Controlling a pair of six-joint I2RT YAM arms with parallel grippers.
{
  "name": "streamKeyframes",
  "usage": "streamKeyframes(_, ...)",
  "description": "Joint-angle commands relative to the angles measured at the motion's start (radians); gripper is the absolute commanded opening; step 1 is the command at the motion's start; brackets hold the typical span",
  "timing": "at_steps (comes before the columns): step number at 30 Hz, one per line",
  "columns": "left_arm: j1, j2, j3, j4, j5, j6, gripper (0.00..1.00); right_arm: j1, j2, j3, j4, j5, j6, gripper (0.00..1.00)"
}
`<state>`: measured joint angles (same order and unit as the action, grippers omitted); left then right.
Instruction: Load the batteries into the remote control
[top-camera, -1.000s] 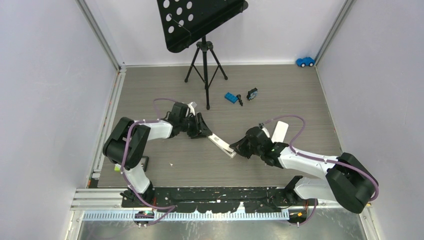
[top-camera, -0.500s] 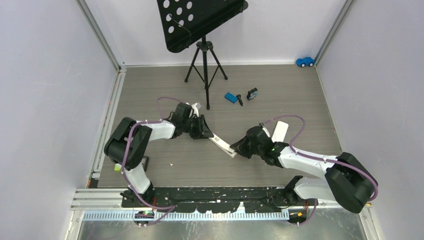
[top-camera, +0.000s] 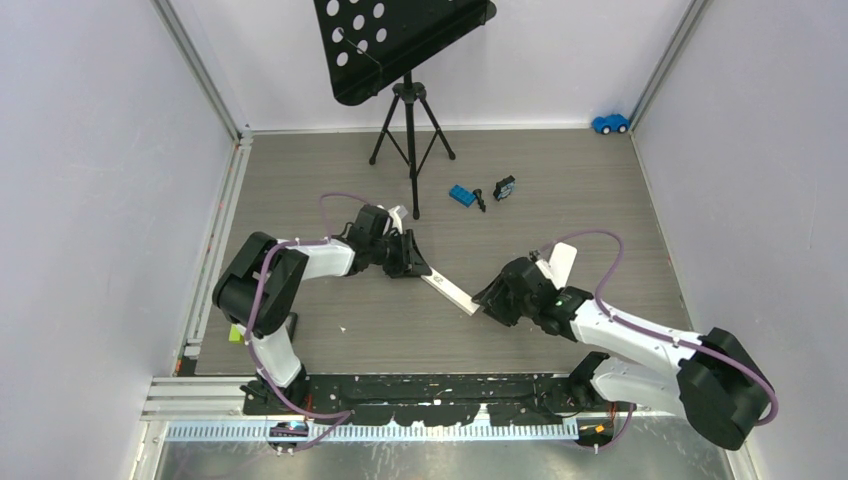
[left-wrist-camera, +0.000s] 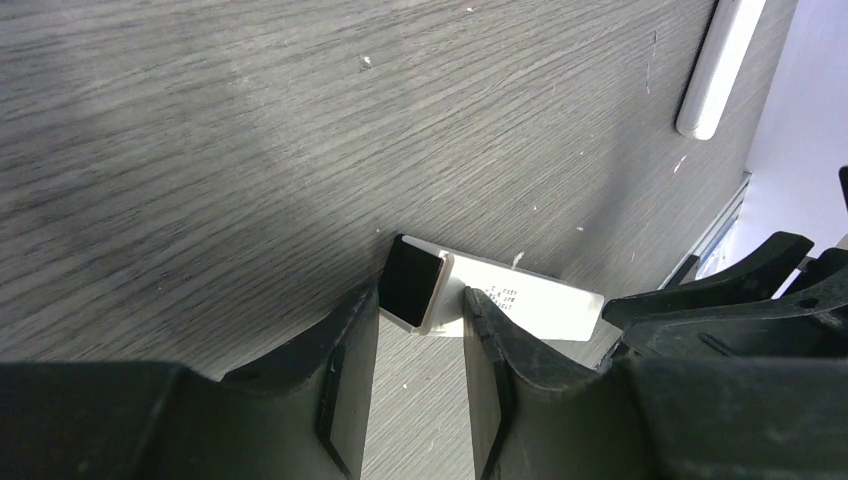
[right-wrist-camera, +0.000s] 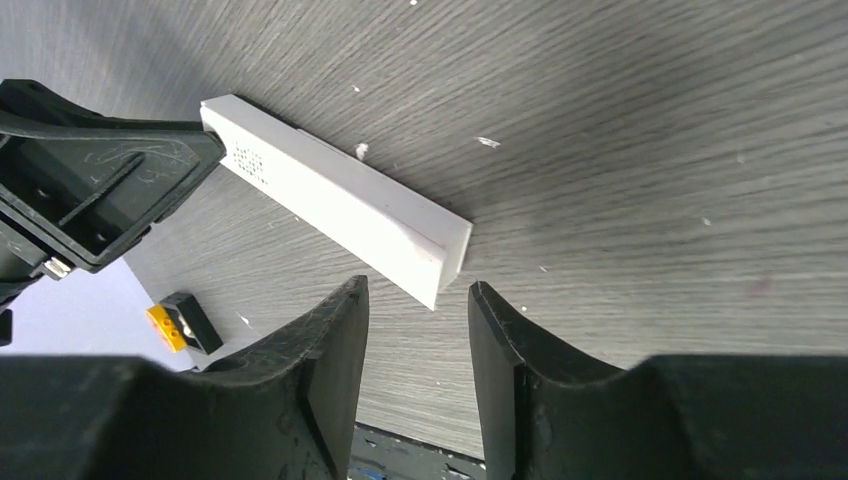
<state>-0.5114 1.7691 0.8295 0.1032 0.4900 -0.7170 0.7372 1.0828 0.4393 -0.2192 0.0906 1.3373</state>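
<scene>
White remote (top-camera: 450, 292) lies slantwise on grey wood-grain tabletop (top-camera: 600, 190), mid-way between both arms. Left gripper (left-wrist-camera: 420, 300) clamped on remote's far end, one finger on each side of it; that end shows dark open face in left wrist view. Right gripper (right-wrist-camera: 415, 290) stands apart, fingers wide, remote's near end just ahead of tips, not touched. Second white slab (top-camera: 560, 262) beside right arm. Blue brick (top-camera: 461, 195) and black-and-blue block (top-camera: 504, 187) lie farther back. Batteries not discernible.
</scene>
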Motion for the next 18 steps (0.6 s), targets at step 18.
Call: streamKeyframes(18,-0.016,0.086,-0.04,-0.174,-0.197,0.073,0.34,-0.004,0.059,-0.002,-0.028,-0.011,-0.101,0.27)
